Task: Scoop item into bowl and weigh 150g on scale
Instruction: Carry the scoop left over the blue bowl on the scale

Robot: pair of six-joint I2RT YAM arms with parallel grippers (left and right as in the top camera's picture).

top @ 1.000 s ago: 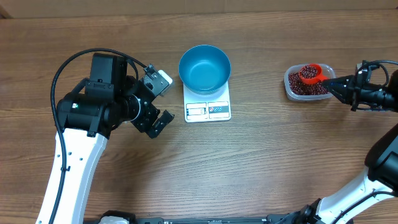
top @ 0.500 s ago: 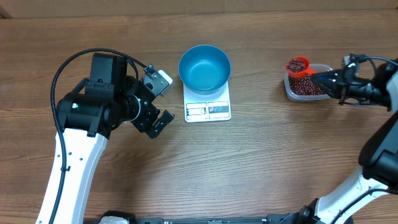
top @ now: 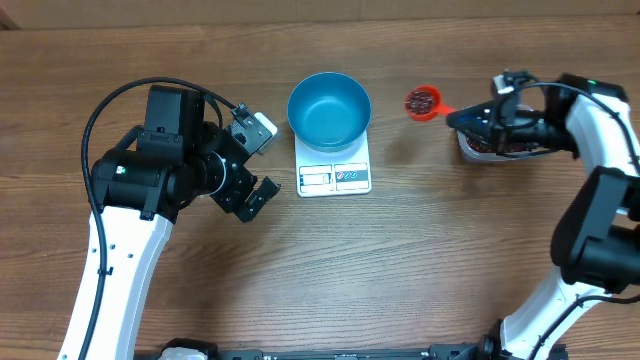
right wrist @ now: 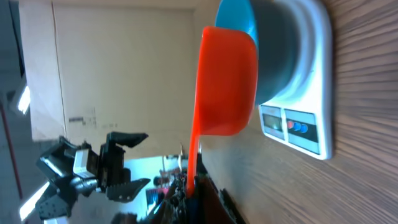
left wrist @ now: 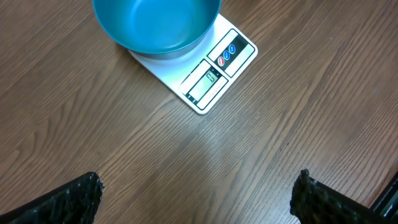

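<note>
Presently the bowl (top: 329, 108) sits empty on the scale (top: 334, 172); nothing is weighed yet. The right gripper (top: 466, 119) is clamped on the handle of a scoop (top: 438, 108) full of beans (top: 422, 101), in the air right of the scale. The left gripper (top: 264, 160) hangs wide open left of the scale, holding nothing.

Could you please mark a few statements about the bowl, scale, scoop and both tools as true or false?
1. The blue bowl sits on the white scale. True.
2. The bowl already holds beans. False: it is empty.
3. The right tool grips an orange scoop loaded with beans. True.
4. The scoop hangs over the bowl. False: it is beside the bowl, over bare table.
5. The left tool is shut. False: it is open and holds nothing.
</note>
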